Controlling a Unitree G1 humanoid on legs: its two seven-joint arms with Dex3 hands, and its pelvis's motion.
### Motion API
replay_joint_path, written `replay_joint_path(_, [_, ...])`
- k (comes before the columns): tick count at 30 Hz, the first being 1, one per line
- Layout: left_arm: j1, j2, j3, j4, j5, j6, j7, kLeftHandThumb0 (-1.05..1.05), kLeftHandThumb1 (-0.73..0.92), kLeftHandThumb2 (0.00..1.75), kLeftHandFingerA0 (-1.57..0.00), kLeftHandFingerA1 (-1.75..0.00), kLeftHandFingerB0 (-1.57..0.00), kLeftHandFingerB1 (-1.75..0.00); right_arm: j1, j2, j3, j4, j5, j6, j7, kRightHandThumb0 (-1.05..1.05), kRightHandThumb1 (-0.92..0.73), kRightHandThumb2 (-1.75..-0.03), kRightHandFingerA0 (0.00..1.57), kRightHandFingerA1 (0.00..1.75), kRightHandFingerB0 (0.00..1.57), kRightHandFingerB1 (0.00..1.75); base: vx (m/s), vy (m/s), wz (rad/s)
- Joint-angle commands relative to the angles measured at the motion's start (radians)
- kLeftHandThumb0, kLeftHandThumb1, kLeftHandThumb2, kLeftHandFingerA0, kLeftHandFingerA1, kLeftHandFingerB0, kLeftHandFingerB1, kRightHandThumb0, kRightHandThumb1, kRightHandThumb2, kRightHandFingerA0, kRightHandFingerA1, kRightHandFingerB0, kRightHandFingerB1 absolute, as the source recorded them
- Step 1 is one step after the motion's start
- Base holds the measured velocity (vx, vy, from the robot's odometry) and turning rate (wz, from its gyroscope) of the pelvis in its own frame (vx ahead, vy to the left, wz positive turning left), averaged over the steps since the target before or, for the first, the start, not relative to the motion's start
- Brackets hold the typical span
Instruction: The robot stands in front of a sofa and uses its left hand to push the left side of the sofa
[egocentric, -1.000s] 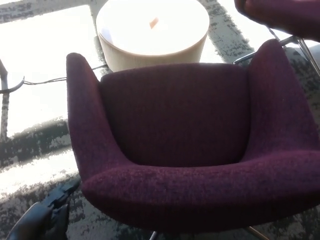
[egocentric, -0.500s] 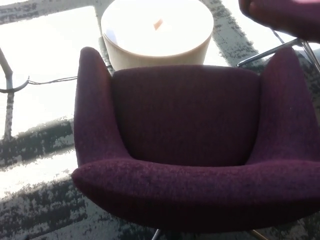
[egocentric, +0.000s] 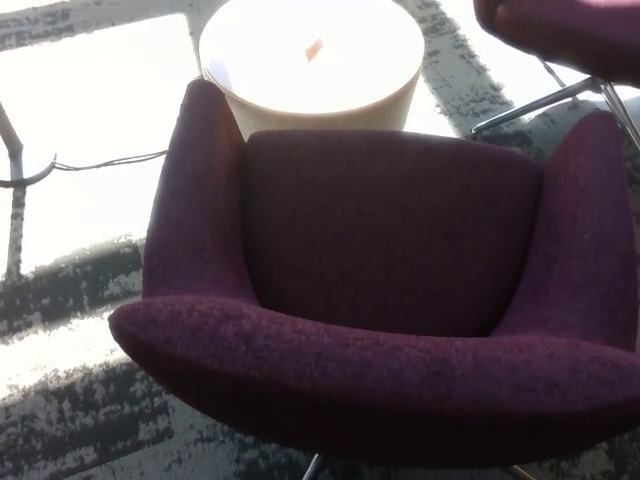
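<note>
A dark purple upholstered sofa chair (egocentric: 390, 290) fills most of the head view, its curved back rim nearest me and its seat facing away. Its left armrest (egocentric: 195, 200) rises at the picture's left, and its right armrest (egocentric: 590, 230) runs off the right edge. A metal leg base shows under the rim at the bottom. Neither of my hands shows in this view.
A round cream side table (egocentric: 312, 62) with a small orange item on top stands just beyond the chair. A second purple chair (egocentric: 565, 30) on metal legs sits at the top right. A dark cable (egocentric: 90, 165) crosses the patterned grey carpet at the left.
My left hand, low at the bottom left a second ago, has left the view. The chair has turned, its left armrest swinging right and its near rim reaching further left.
</note>
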Motion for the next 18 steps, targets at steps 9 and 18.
replay_joint_path(9, [-0.005,0.023,-0.013,0.035,0.026,-0.030,0.019,-0.94,0.87,1.22,0.00,-0.11,0.00,-0.09,0.019,-0.005,-0.003,0.002,0.006,-0.009,0.000,-0.59,-0.77,-0.64,0.64,0.49,0.56,0.42,0.00,0.000,0.00])
replay_joint_path(18, [-0.027,0.020,-0.007,0.030,0.015,-0.002,0.008,-0.93,0.87,1.21,0.00,-0.11,0.00,-0.09,0.005,-0.007,-0.011,0.001,0.015,-0.002,0.005,-0.59,-0.77,-0.63,0.75,0.53,0.56,0.42,0.00,0.000,0.00])
